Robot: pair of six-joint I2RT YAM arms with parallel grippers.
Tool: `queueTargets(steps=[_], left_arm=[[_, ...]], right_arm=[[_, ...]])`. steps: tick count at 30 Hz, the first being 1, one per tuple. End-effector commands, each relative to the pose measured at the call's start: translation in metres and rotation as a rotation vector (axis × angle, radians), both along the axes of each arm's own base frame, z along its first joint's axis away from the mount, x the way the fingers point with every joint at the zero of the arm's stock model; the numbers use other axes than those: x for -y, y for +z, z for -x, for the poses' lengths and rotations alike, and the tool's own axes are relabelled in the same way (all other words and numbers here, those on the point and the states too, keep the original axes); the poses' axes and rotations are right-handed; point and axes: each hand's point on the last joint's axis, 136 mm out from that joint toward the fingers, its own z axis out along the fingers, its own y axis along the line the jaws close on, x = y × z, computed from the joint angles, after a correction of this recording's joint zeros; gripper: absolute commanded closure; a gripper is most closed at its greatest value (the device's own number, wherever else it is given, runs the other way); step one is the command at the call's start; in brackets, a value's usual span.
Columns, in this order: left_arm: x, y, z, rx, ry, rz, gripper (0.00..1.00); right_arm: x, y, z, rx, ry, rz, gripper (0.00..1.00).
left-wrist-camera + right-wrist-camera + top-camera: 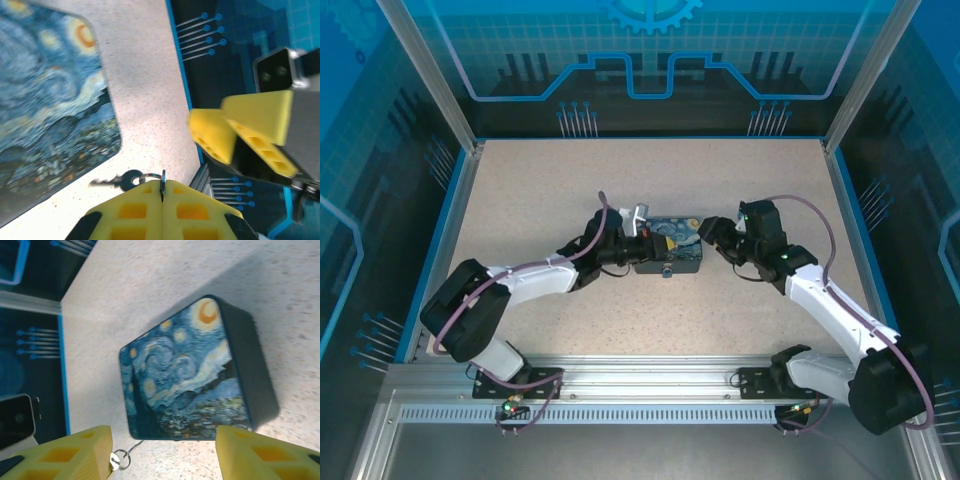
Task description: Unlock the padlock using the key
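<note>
A dark box with a swirly blue-and-yellow painted lid (670, 248) lies mid-table. The padlock (667, 271) is a tiny dark piece at the box's near edge. My left gripper (632, 250) is over the middle of the box. In the left wrist view it (162, 184) is shut on a thin metal ring, and the dark-headed key (120, 181) dangles from that ring to the left, above the table. My right gripper (712, 238) stands open at the box's right end, nothing between its fingers (75, 455). The key ring (120, 458) shows beside its left finger.
The right gripper's yellow fingers (212, 135) hang close to the right of the left gripper. Blue walls (450, 190) with rows of pins ring the speckled table (540, 190). A metal rail (650, 385) runs along the near edge.
</note>
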Motion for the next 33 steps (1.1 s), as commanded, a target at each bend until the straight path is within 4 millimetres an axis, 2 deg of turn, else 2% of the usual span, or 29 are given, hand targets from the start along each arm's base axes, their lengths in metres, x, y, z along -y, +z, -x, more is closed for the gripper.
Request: queueTargets(steps=[1,5,7,18,33], left_arm=[[0.003,0.015,0.019,0.064,-0.192,-0.037,1.00],[0.007,0.028,0.024,0.086,-0.291,-0.030,1.00],[0.008,0.032,0.025,0.094,-0.319,-0.028,1.00],[0.009,0.041,0.016,0.115,-0.349,0.003,1.00],[0.011,0.047,0.001,0.132,-0.312,0.083,1.00]], right_arm=[[-0.030,0.030,0.000,0.190,0.263,-0.076,0.46],[-0.042,0.050,0.001,0.318,0.380,-0.120,0.48],[-0.043,0.052,0.002,0.340,0.418,-0.132,0.50],[-0.048,0.040,0.005,0.349,0.499,-0.242,0.61],[-0.054,0.033,0.012,0.330,0.545,-0.293,0.67]])
